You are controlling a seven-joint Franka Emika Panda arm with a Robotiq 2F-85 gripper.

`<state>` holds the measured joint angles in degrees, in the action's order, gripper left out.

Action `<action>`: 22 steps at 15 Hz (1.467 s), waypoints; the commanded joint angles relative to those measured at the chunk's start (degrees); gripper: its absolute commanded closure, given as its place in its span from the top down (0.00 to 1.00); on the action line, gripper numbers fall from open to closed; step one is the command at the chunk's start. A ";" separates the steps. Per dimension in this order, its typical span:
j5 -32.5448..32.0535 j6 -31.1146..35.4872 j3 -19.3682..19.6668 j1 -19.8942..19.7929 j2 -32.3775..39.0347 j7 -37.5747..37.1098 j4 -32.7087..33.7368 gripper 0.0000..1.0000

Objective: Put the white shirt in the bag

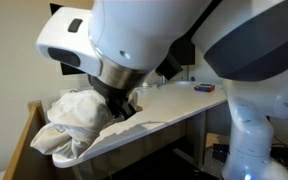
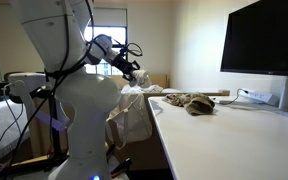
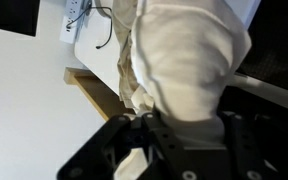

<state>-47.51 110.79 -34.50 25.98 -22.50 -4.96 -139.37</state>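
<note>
The white shirt (image 1: 72, 118) is bunched up at the end of the white table (image 1: 174, 108) and hangs over its edge. It also shows in an exterior view (image 2: 134, 108) and fills the wrist view (image 3: 184, 60). My gripper (image 1: 122, 103) is right on the shirt's top, and its black fingers (image 3: 169, 140) close on a thick fold of the cloth. The white bag (image 1: 26, 140) stands beside the table end, below the shirt. In the wrist view only its rim (image 3: 92, 93) shows.
A brown patterned cloth (image 2: 194, 102) lies further along the table. A large monitor (image 2: 264, 38) and a power strip (image 2: 254, 97) stand at the far side. The robot's base (image 2: 74, 120) is close to the table end.
</note>
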 commanded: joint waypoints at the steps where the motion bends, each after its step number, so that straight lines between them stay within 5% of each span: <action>1: 4.72 -1.49 0.48 2.37 4.01 1.58 2.55 0.15; 9: 25.67 -4.87 4.08 2.63 9.46 9.16 9.18 0.14; 22: 28.93 -28.05 2.30 3.98 16.47 8.69 15.30 0.14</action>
<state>-19.47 87.52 -31.60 29.68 -8.94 3.53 -127.13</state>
